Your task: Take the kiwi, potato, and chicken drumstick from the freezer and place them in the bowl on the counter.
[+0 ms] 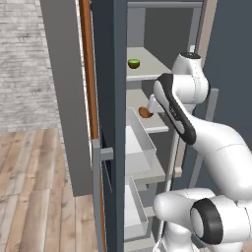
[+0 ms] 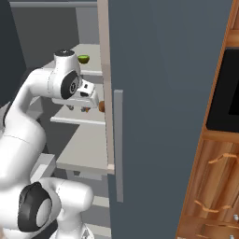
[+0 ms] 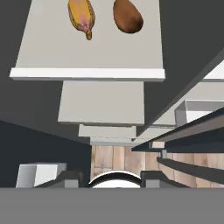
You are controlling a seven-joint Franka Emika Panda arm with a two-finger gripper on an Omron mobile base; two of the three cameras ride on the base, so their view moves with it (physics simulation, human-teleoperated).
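Kiwi (image 1: 134, 63) on upper freezer (image 1: 115, 98) shelf; potato (image 3: 127, 16) and drumstick (image 3: 82, 15) side by side one shelf below.

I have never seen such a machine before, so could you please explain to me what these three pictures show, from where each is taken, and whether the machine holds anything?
This is a rendered kitchen. The white jointed machine is a robot arm on a driving base, reaching into an open freezer.

Two pictures come from cameras on the base, behind the arm: one to its left, one to its right. The third comes from a camera on the hand itself, looking along its fingers.

On an upper shelf lies a halved kiwi. On the shelf below it lie a brown potato and a yellowish chicken drumstick, side by side and apart. Pale pull-out drawers sit lower down.

The hand is open and holds nothing; it is short of the food.
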